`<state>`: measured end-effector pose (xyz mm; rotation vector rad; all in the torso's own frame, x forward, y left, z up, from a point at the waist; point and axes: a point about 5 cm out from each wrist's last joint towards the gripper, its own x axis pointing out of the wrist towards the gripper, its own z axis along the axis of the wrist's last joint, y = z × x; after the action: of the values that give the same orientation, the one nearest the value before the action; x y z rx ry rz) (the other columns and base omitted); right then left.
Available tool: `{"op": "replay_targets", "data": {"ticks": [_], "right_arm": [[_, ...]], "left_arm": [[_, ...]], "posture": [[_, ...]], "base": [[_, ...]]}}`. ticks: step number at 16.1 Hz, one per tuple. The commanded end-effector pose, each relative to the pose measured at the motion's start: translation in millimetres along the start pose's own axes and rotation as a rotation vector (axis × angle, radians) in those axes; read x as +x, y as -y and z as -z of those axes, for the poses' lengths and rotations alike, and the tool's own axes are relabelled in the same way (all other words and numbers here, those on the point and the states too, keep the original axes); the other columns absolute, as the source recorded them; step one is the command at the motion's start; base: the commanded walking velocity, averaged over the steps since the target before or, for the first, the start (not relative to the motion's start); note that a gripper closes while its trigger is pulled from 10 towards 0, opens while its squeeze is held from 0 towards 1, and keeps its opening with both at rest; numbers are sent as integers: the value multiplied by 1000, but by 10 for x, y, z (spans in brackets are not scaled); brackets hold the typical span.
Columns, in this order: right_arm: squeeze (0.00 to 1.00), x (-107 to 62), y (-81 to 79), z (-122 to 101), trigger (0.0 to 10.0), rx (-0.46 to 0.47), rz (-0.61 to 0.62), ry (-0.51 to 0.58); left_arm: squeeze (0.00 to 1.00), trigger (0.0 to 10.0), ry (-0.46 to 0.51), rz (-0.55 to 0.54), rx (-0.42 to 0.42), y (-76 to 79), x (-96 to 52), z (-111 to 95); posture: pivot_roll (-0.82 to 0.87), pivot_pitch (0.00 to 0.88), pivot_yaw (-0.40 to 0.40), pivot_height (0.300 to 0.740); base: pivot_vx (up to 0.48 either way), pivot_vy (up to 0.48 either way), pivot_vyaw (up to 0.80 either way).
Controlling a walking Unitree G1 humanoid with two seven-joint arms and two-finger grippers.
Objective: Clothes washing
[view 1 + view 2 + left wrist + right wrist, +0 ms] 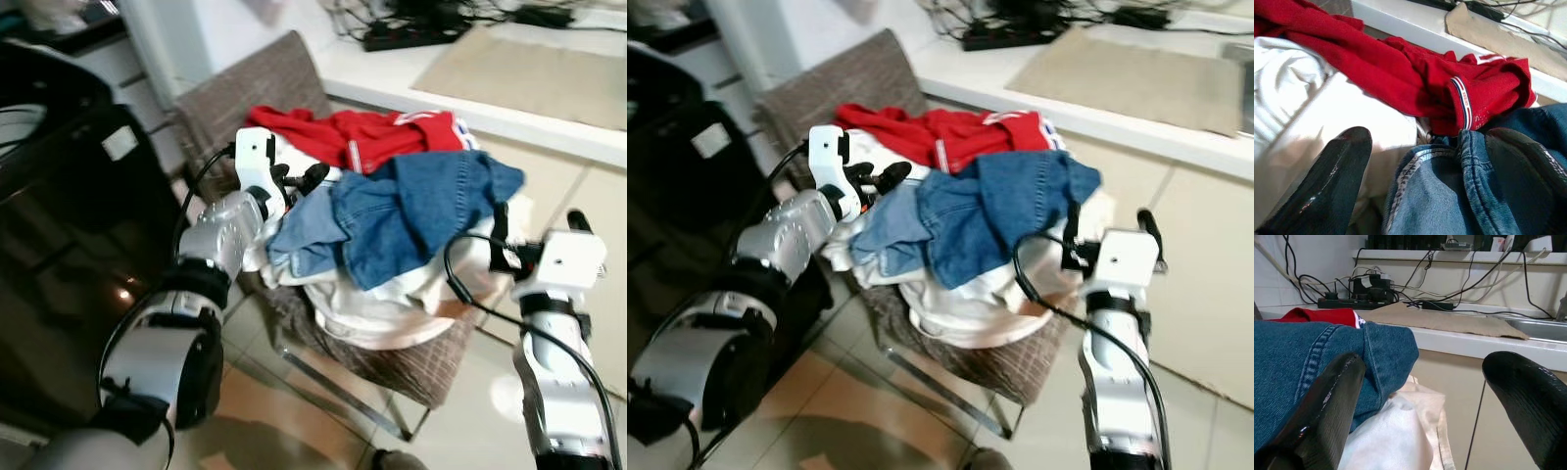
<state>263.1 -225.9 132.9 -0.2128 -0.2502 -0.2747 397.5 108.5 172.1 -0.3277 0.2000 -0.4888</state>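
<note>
a pile of clothes on a brown checked chair (411,377), beside the white worktop (549,122). on top of the pile, blue jeans (411,211), spread from the left edge of the seat to its right edge. behind the jeans, toward the chair back, a red shirt (362,132) with a striped cuff. under both, white garments (362,313) hanging over the front edge of the seat.

left gripper (299,181) at the left edge of the pile, fingers spread apart, one black finger (1327,181) over the white cloth and the other over the denim, with a jeans seam lying between them; nothing clamped. right gripper (539,220) at the right edge of the pile, wide open as well, one finger (1327,406) close against the jeans hem, the other out in free air before the cabinet front; nothing held.

on the worktop, a beige mat (1449,320) and a black power strip (1344,303) with many cables. at the far left, a dark glossy appliance (69,245), kind not clear.
</note>
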Motion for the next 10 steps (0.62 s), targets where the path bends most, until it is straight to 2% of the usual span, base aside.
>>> {"op": "replay_targets", "data": {"ticks": [1, 2, 4, 6, 7, 8, 9, 10], "right_arm": [[0, -20, 43, -22, 10000, -15, 6, 0], [0, -37, 76, -30, 10000, -23, 17, -1], [0, -36, 95, -53, 10000, -29, 27, 6], [0, -153, 172, -102, 10000, -45, 25, 8], [0, -299, 224, -69, 10000, -65, -15, -16], [0, -357, 244, -52, 10000, -72, -34, -28], [0, -449, 131, -31, 10000, 92, -191, -64], [0, -491, -38, -59, 10000, 116, -386, -88]], "left_arm": [[0, 10000, 11, 29, -12, 4, 3, -128], [0, 10000, 15, 102, 47, 28, -27, -245], [0, 10000, -20, 175, 125, 69, -52, -261], [0, 10000, -73, 206, 182, 99, -39, -204], [0, 10000, -83, 222, 262, 126, -9, -180], [0, 10000, -59, 229, 311, 142, 1, -202], [0, 10000, 27, 189, 430, 175, 36, -333], [0, 10000, 41, 238, 399, 254, 59, -350]], "posture": [[-400, 30, 158, 740], [-425, 26, 174, 740], [-422, 30, 175, 740], [-413, 34, 170, 740], [-414, 49, 167, 740], [-417, 53, 168, 740], [-435, 80, 178, 740], [-451, 99, 190, 740]], "base": [[0, 0, 0], [0, 0, 0], [0, 0, 0], [0, 0, 0], [0, 0, 0], [0, 0, 0], [0, 0, 0], [0, 0, 0]]}}
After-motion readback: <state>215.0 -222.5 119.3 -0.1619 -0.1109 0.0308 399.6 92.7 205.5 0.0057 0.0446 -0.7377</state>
